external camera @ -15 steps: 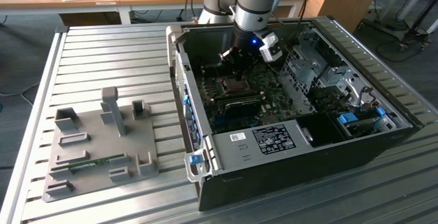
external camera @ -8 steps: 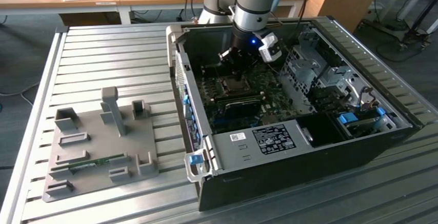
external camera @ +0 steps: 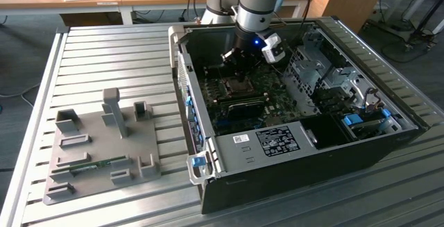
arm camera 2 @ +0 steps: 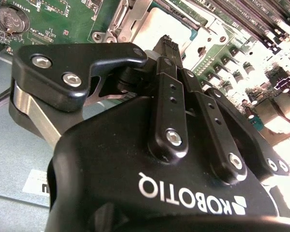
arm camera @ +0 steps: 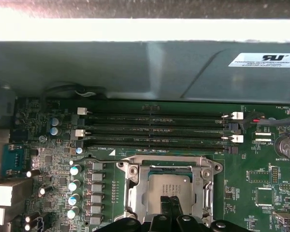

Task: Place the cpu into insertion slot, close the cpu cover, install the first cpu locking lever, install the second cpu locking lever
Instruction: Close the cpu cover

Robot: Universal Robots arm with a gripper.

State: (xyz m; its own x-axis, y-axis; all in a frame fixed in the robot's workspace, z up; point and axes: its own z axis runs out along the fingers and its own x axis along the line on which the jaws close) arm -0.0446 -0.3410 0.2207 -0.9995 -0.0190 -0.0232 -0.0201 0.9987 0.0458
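pincer above cpu, green motherboard

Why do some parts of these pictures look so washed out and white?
In the second wrist view, glare bleaches the cpu and the motherboard beyond the gripper; in the first wrist view, a blown-out white band borders the case wall; the exterior view is evenly lit, with the inside of the case in shadow.

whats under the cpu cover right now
The silvery top of the cpu shows through the window of the cpu cover. The frame hides the chip's edges and the socket beneath, and the gripper covers part of the window.
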